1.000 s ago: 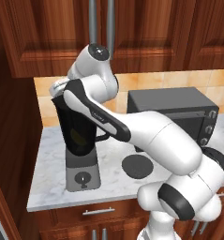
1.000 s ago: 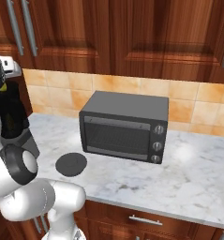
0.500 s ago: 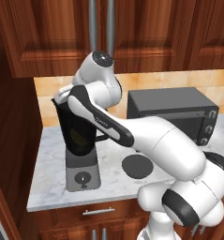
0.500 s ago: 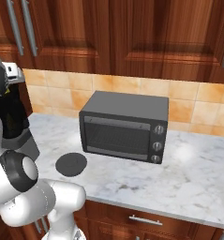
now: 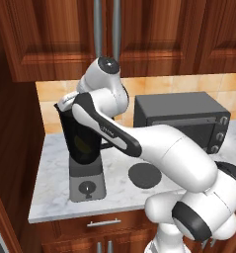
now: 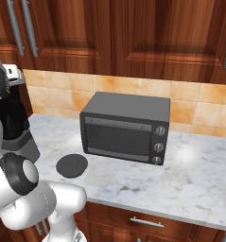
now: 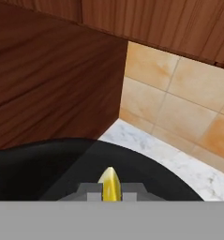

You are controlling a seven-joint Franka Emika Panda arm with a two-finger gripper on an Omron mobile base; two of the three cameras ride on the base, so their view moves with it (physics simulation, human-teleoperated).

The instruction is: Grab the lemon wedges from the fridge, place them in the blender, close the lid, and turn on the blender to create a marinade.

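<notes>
Mid-task, wedge-delivery stage: the gripper is hovering just above the open mouth of the blender, jaws pinching a lemon wedge between the fingertips. In the hand view the wedge is sitting between the two tips with its pointed end sticking out past them, long axis running along the gripper's reach and aiming over the dark jar rim toward the tiled wall; which way that is in room terms I can't tell exactly, since the hand is hidden behind the arm in the left base view. A yellow patch is showing through the jar wall, so I'm judging at least one wedge is already inside, though it's too dim to count. The lid is lying flat on the counter, right of the blender base and near the front of the toaster oven, well apart from the jar mouth. The fridge isn't something I can place from here. Done, by my reading: fetching this wedge and carrying it to the jar. Left: dropping it in, any remaining wedges, picking up the lid and seating it, then turning the knob on the near face of the base.
</notes>
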